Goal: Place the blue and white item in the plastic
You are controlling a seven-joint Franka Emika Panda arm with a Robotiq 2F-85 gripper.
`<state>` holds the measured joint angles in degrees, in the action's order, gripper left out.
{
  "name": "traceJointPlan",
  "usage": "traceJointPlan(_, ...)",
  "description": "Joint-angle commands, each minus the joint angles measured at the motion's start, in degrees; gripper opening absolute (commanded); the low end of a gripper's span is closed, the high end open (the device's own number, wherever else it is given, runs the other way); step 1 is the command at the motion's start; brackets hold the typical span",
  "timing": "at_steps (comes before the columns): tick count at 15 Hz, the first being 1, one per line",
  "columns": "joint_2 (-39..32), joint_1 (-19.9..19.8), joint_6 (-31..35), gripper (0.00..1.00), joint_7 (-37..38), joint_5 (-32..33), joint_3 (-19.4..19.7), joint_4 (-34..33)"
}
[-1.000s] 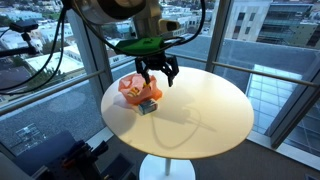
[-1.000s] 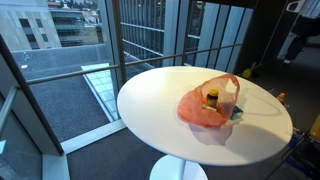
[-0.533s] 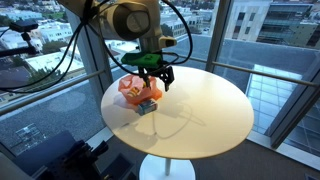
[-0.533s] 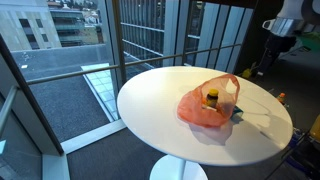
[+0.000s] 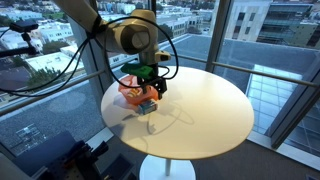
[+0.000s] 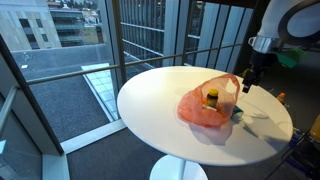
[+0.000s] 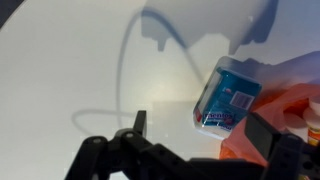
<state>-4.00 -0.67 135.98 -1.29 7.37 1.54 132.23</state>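
The blue and white item [image 7: 228, 97] is a small box lying on the white round table [image 5: 205, 110], touching the edge of the orange plastic container [image 5: 130, 90]. It also shows in both exterior views [image 5: 147, 106] [image 6: 236, 113]. The container [image 6: 205, 110] [image 7: 292, 85] holds a yellow piece [image 6: 211, 97]. My gripper [image 5: 153, 86] [image 6: 247, 84] hangs open and empty just above the box. In the wrist view its fingers [image 7: 200, 128] spread below the box, not touching it.
The table [image 6: 150, 95] stands on a single pedestal beside floor-to-ceiling windows. The gripper's cable throws a looping shadow on the tabletop [image 7: 110, 90]. Dark equipment [image 5: 85, 155] sits on the floor near the table.
The arm has swung in and come down toward the table. The gripper now hangs low over the blue and white box, still open. The objects have not moved.
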Motion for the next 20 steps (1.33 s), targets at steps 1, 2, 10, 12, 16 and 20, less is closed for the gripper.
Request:
traceJointPlan(1,-3.97,0.34,-0.06,1.00,2.76,-1.79,-0.62,-2.80)
traceJointPlan(2,-4.82,0.37,-0.23,1.00,2.81,-2.48,-0.81,-3.25)
traceJointPlan(10,-9.71,1.47,-0.35,1.00,3.86,-4.42,-1.57,-6.72)
traceJointPlan(12,-10.74,1.82,-0.36,1.00,4.11,-4.38,-1.71,-7.55)
traceJointPlan(16,-12.70,2.61,-0.31,1.00,4.70,-4.15,-1.91,-9.03)
traceJointPlan(20,-14.46,3.11,-0.27,1.00,4.68,-4.23,-2.11,-10.14)
